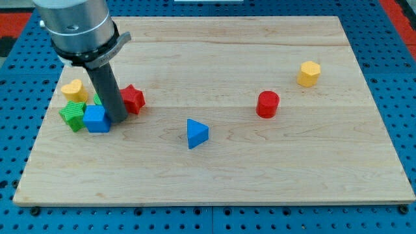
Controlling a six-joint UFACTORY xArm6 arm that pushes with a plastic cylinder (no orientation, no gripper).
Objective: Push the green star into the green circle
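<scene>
The arm carries no fingers, only a straight dark rod; its tip [119, 121] is down on the pale wooden board [214, 182] at the view's left, inside a tight cluster of blocks.

Cluster contents: a blue cube-shaped block [97, 119] just left of the tip, apparently touching the rod; a green ribbed block [73, 115], most likely the green star, though its outline is hard to make out, touching the blue cube's left side; a yellow heart-like block [73, 88] just above the green one; a red star-shaped block [134, 98] just right of the rod. A sliver of a second green block [97, 100] shows beside the rod, largely hidden; this may be the green circle, but I cannot confirm the shape.

Elsewhere, well apart: a blue triangular block [197, 132] near the middle, a red cylinder [267, 104] and a yellow hexagonal block [309, 73] toward the view's right.

Assessment: the two green pieces lie near each other, yet contact cannot be verified. The tip stands on the far side of the blue cube from the star. I judge the task close to done or in its last push, not confirmed complete.
</scene>
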